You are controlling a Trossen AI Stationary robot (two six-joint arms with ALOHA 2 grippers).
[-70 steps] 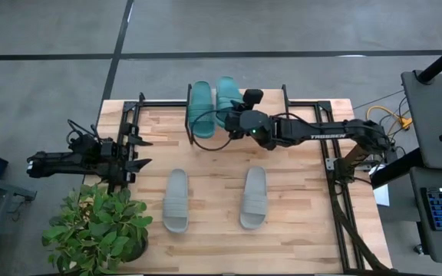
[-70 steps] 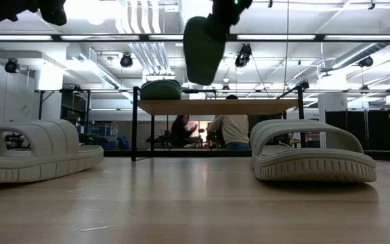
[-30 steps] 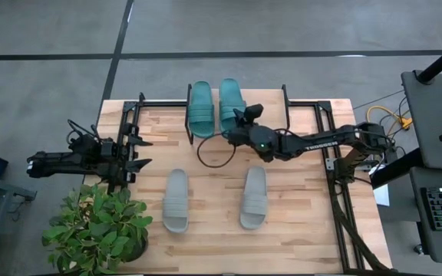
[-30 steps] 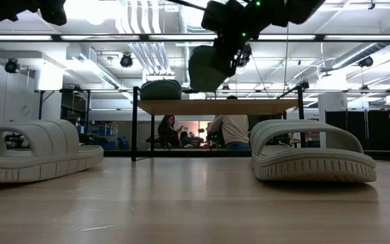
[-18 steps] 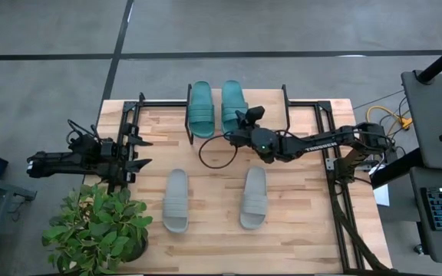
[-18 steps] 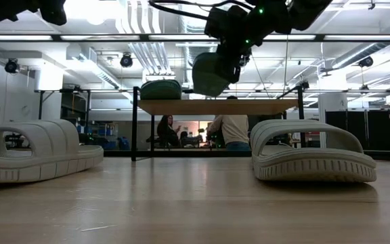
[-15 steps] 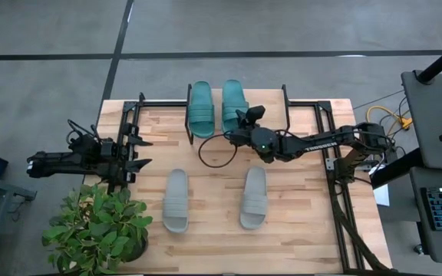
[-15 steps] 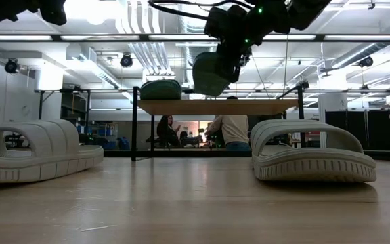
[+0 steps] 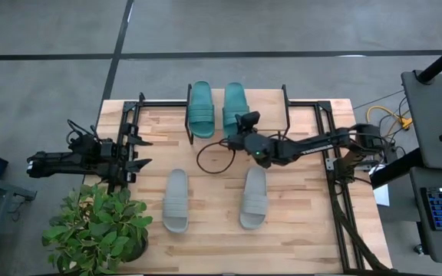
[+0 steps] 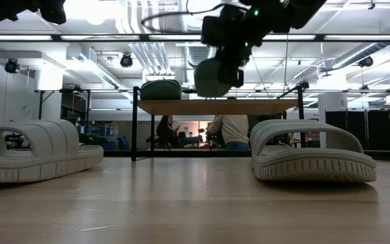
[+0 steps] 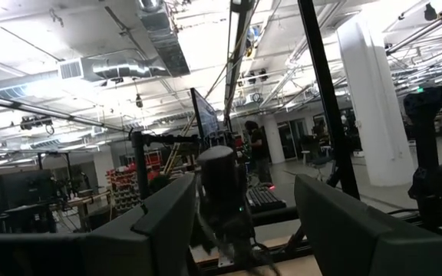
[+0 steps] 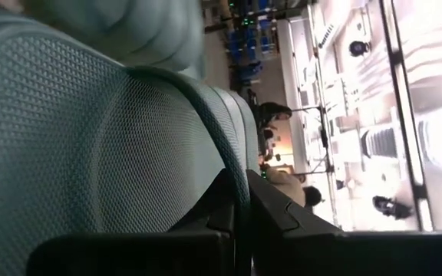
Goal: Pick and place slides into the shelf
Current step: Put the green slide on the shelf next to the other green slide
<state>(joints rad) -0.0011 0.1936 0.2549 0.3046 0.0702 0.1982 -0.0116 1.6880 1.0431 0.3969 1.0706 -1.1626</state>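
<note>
Already the shelf (image 9: 282, 107) bears one teal slide (image 9: 200, 110); right tool (image 9: 237, 136) clenches the other (image 9: 234, 100).

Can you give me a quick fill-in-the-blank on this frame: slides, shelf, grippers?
1. The right gripper is shut on the toe edge of a ____ slide over the shelf.
2. The other teal slide lies on the ____.
3. The number of grey slides on the table is ____.
4. The left gripper waits at the table's left edge, holding ____.

Missing words: teal; shelf; two; nothing
</note>
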